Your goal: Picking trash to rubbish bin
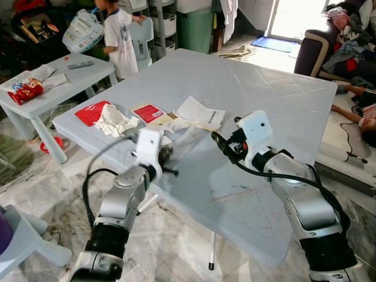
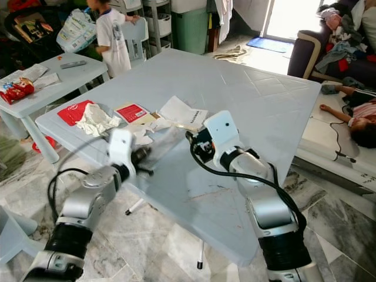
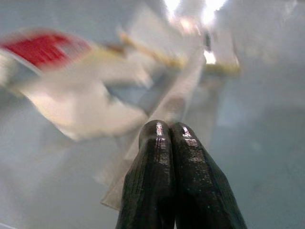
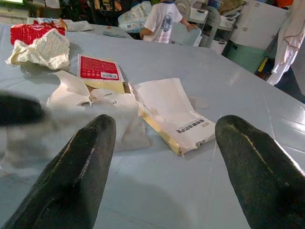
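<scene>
Your right gripper, fingers spread wide, faces the torn paper packet lying just ahead on the table; your left gripper, fingers pressed together, sits beside it.

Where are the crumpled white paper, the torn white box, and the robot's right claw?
crumpled white paper (image 1: 114,120), left eye view, its creased middle.
torn white box (image 4: 171,113), right wrist view, its flattened white face.
right claw (image 4: 162,143), right wrist view, midway between its open fingertips.

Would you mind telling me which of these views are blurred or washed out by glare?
Left wrist view: the litter is smeared and soft, with only the shut fingers fairly sharp. Right wrist view: the torn carton is crisp, with a blurred streak at one edge. Left eye view: the doorway is blown out white.
</scene>
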Controlling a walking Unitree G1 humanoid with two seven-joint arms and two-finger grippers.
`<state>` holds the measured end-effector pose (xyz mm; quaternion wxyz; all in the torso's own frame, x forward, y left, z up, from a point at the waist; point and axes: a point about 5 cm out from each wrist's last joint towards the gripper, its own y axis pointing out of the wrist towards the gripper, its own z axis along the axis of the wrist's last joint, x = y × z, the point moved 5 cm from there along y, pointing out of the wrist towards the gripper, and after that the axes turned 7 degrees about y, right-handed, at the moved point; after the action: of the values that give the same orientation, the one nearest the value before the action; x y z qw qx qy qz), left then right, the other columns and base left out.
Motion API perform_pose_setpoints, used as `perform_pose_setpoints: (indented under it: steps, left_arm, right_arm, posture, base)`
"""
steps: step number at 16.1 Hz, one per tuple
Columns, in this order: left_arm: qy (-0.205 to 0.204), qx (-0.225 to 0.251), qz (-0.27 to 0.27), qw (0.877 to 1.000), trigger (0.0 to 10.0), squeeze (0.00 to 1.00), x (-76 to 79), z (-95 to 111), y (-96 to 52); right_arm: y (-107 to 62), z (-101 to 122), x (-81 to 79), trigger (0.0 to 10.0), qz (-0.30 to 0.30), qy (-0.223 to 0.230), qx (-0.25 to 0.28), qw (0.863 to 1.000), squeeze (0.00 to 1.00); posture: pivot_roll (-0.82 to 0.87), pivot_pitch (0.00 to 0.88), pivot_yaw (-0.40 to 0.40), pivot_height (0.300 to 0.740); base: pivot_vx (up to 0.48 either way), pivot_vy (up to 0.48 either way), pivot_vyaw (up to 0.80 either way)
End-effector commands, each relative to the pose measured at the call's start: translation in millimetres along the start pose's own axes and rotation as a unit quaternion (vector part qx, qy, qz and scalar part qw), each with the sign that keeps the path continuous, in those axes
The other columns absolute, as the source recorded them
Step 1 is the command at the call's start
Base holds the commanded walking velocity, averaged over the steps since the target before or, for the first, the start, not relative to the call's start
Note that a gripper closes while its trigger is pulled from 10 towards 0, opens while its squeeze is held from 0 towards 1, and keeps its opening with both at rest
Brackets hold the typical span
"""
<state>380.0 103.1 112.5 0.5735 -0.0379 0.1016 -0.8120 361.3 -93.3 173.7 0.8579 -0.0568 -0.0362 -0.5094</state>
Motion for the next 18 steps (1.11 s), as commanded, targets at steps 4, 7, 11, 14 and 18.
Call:
perform_pose_setpoints:
  steps: [4,7,11,14,18]
  left_arm:
    - [0.031,0.062,0.111,0.991,0.0,0.0,-35.0,23.4,-24.0]
    - [0.043,0.09,0.162,0.982,0.0,0.0,-46.8,36.9,-36.4]
    - [0.055,0.091,0.193,0.975,0.0,0.0,-48.4,39.1,-48.2]
    - [0.043,0.097,0.198,0.974,0.0,0.0,-47.6,40.5,-52.2]
    - [0.032,0.1,0.197,0.975,0.0,0.0,-47.6,44.4,-51.9]
  right_arm:
    - [1.7,3.2,2.1,10.0,-0.004,0.004,0.007,1.0,0.0]
    - [5.5,3.5,-0.3,10.0,-0.002,0.009,0.01,1.0,0.0]
    - [7.7,3.2,-4.4,10.0,0.001,0.013,0.014,1.0,0.0]
    - [9.5,2.3,-6.8,10.0,0.001,0.019,0.017,1.0,0.0]
    - [9.8,1.2,-5.3,10.0,-0.003,0.025,0.017,1.0,0.0]
  posture:
    - [0.04,0.001,-0.008,0.74]
    - [0.05,0.003,-0.009,0.74]
    - [0.09,0.015,-0.005,0.74]
    - [0.1,0.018,0.001,0.74]
    - [0.09,0.02,0.013,0.74]
  base:
    - [0.0,0.0,0.0]
    - [0.0,0.0,0.0]
    - [0.0,0.0,0.0]
    - [0.0,0.0,0.68]
    - [0.0,0.0,0.2]
